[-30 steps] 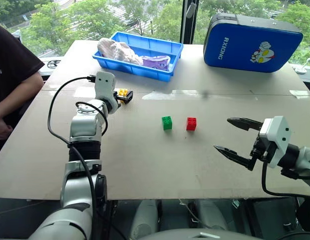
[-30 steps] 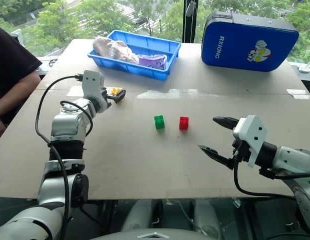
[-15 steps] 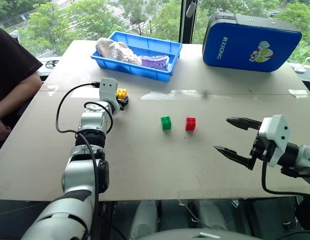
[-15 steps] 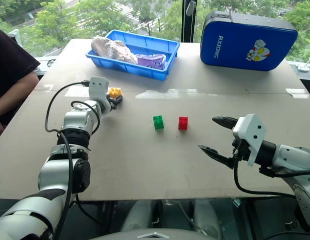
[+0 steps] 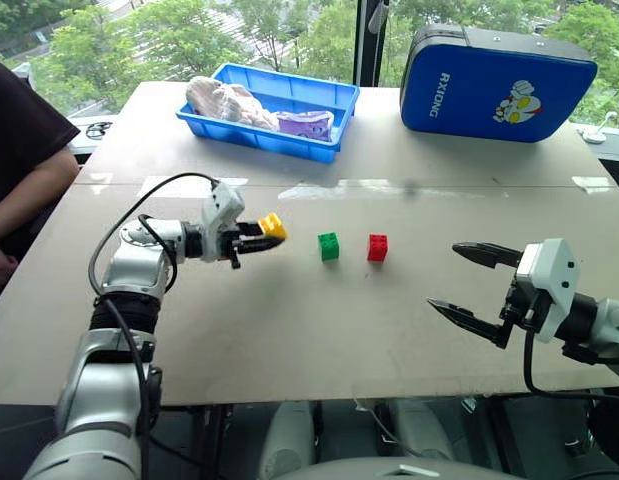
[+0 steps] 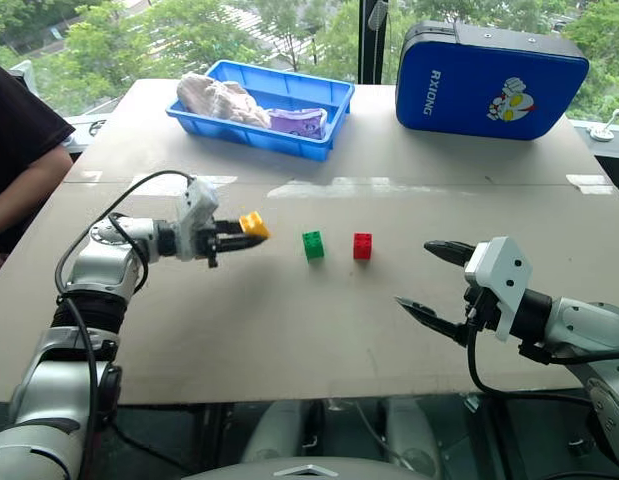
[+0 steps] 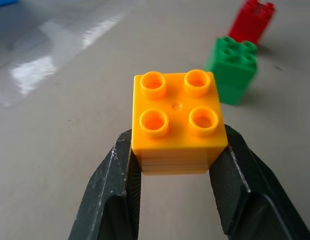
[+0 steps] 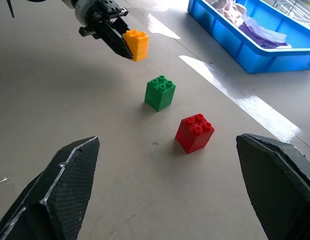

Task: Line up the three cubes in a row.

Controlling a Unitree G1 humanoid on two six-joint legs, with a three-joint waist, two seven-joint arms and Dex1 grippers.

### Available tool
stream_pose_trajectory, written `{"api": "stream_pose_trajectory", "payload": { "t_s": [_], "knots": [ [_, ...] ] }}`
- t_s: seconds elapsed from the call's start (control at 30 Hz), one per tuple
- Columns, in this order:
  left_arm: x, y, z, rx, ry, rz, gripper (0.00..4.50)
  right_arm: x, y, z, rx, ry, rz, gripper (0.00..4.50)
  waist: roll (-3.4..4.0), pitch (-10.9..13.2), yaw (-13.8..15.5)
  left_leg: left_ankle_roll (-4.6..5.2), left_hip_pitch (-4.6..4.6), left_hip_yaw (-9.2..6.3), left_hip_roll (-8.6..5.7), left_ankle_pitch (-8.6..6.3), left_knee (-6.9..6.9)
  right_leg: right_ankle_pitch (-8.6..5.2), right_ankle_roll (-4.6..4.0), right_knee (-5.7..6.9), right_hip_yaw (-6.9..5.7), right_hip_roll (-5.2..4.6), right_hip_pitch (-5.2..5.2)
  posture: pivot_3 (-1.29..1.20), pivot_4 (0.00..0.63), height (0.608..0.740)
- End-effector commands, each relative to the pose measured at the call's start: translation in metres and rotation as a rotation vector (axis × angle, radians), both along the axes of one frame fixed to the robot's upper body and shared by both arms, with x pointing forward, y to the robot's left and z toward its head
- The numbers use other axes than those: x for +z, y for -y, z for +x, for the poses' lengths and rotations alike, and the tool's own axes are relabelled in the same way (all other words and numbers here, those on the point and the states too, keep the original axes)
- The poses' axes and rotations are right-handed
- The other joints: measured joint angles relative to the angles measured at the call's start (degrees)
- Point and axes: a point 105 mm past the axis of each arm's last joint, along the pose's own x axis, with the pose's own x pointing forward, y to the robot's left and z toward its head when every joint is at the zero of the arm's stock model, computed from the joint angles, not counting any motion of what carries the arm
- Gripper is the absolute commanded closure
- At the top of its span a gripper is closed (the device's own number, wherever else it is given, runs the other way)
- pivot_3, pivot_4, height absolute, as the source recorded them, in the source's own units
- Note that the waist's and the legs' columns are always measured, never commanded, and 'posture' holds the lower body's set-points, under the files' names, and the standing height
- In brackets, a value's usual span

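A person's dark sleeve (image 5: 24, 130) shows at the far left edge of the table (image 5: 289, 330), clear of the work. Next comes the left gripper (image 5: 257, 238), clamped on the yellow cube (image 5: 273, 225) and holding it above the tabletop, studs up, its two black fingers (image 7: 112, 190) pressing the brick's opposite side walls. Just to its right the green cube (image 5: 329, 246) stands on the table, and beyond that the red cube (image 5: 378, 247) — the two near each other but not touching, and already forming a short row. The step in hand looks to be setting the yellow one down as the third in that line. To do it well, carry it low and level to the spot left of the green cube, matching the gap between green and red, and keep it on their shared line rather than nearer or farther from the blue bin (image 5: 339, 110). Lower until the base sits flat, then open — releasing early could let it tip or bounce. The right gripper (image 5: 467, 288) waits at the far right, jaws spread wide and empty.
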Motion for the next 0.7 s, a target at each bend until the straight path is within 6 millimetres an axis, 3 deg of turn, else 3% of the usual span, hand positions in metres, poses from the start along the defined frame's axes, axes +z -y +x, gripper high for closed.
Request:
{"api": "stream_pose_trajectory", "payload": {
  "t_s": [0.03, 0.27, 0.7],
  "knots": [
    [0.004, 0.001, 0.001, -0.151, 0.086, 0.137, 3.22, 0.007, -0.004, -0.002, 0.017, 0.048, 0.007, 0.00, 0.01, -0.01, 0.65, 0.00, -0.01, -0.01, -0.04, 0.00, 0.03, 0.00, 0.00, 0.00, -0.04, -0.01, 0.03, 0.00, 0.150, 0.740],
    [0.002, 0.018, 0.006, -0.305, 0.137, 0.231, 3.22, 0.004, 0.001, -0.012, 0.002, 0.031, 0.008, 0.00, 0.00, -0.01, 0.73, 0.20, -0.12, 0.07, -0.07, -0.12, 0.10, -0.01, 0.03, -0.11, 0.03, -0.05, 0.04, 0.00, 0.150, 0.740],
    [0.000, 0.025, 0.021, -0.288, 0.154, 0.250, 3.22, 0.008, 0.000, -0.018, 0.003, 0.031, 0.004, 0.00, 0.00, 0.00, -0.11, 0.21, -0.12, 0.04, -0.04, -0.12, 0.22, -0.04, 0.10, -0.04, 0.04, 0.03, 0.04, 0.00, 0.150, 0.740]
  ]
}}
